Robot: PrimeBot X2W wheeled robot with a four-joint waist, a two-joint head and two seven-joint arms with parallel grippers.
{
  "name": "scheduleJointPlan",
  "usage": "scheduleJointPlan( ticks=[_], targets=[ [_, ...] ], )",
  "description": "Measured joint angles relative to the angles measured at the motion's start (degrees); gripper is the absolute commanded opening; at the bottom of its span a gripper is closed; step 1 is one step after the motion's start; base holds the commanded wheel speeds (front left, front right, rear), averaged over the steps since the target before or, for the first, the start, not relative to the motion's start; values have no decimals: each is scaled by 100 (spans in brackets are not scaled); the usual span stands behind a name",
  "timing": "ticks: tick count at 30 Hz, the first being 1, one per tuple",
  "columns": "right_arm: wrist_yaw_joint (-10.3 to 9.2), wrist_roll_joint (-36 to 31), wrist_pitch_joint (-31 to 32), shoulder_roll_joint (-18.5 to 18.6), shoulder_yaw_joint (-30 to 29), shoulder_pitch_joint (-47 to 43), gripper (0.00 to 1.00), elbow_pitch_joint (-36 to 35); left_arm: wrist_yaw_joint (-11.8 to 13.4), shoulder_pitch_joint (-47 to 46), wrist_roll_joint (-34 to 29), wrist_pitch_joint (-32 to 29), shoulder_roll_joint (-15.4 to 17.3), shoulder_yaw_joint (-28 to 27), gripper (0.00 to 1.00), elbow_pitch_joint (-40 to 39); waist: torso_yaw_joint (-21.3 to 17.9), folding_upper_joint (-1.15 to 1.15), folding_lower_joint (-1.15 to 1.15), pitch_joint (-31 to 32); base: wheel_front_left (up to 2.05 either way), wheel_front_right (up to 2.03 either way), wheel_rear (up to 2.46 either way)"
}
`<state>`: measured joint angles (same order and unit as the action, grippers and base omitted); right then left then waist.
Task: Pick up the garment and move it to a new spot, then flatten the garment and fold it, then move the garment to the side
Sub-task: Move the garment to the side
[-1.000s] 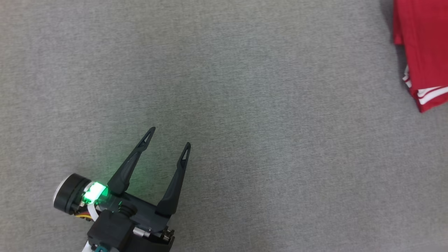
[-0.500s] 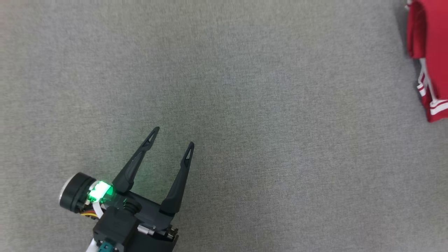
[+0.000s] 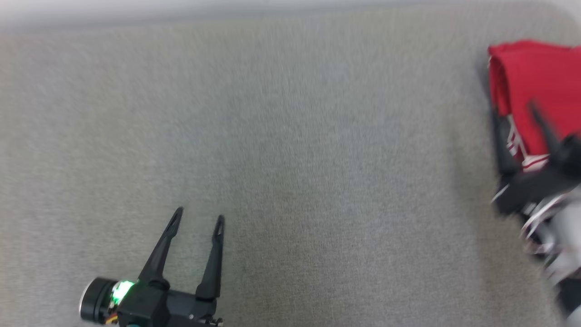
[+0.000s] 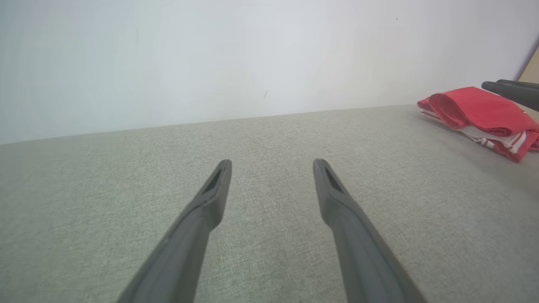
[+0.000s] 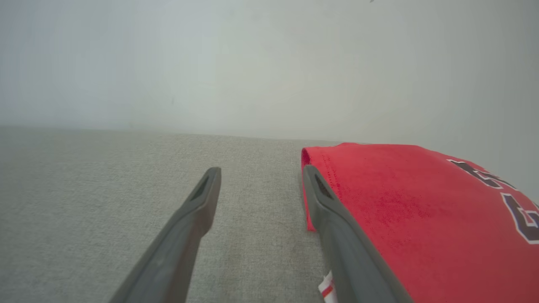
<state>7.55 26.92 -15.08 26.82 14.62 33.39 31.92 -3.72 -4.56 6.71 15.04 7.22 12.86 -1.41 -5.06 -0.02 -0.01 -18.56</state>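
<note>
Head view first: left gripper (image 3: 199,215) hovers at the lower left over the grey fabric surface (image 3: 290,154), its two fingers spread and nothing between them. The red garment (image 3: 535,72) lies folded at the far right edge of that surface. The right gripper (image 3: 514,111) is blurred there, with its fingers parted over the garment's near end and clamped on nothing that I can make out.

Left wrist view: both fingers stand apart above bare cloth. The garment sits well off to the right as a low stack, with a rolled fold on top and a white-striped hem (image 4: 503,143) below it.

Right wrist view: the fingers are spread. One is over the surface and the other is along the garment's folded edge, though I cannot tell whether it touches. Dark lettering (image 5: 520,212) shows on the top layer, and a pale wall (image 5: 252,63) rises behind.

The garment looks light, soft and limp, so a pinch on one layer would likely pull the stack open. The thick folded edge is the better place to grip, through all layers and preferably at two corners.

Compared with a second ago, the whole head picture has shifted and smeared, which means the camera moved. The surface's far border now shows, and so does the right gripper, which was outside the earlier frames
</note>
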Motion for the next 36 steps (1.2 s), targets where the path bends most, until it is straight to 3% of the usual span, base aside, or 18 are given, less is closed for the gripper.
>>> scheduleJointPlan(
  ticks=[7, 13, 18, 26, 36],
  targets=[
    [0, -754, -1, -910, -535, -1182, 100, -1005, 154, 352, 241, 0, -189, -309, 100, 332, 112, 0, -1, 678, 0, 0, 0],
    [0, -1293, 0, -1437, -790, -2162, 100, -1786, 194, 632, 332, 0, -314, -422, 100, 525, 217, 0, -1, 1225, 0, 0, 0],
    [0, -1440, -1, -1678, -904, -2641, 100, -2427, 278, 842, 409, 0, -368, -630, 100, 467, 287, 0, -1, 1571, 0, 0, 0],
    [0, -1700, -4, -1929, -1234, -3561, 100, -3297, 162, 1146, 289, 1, -413, -777, 100, 89, 429, 0, 0, 2043, 0, 0, 0],
    [0, -1788, -3, -2128, -1380, -4487, 100, -3375, 19, 1636, -120, 0, -426, -803, 100, 148, 583, 2, 0, 2374, 0, 0, 0]
  ],
)
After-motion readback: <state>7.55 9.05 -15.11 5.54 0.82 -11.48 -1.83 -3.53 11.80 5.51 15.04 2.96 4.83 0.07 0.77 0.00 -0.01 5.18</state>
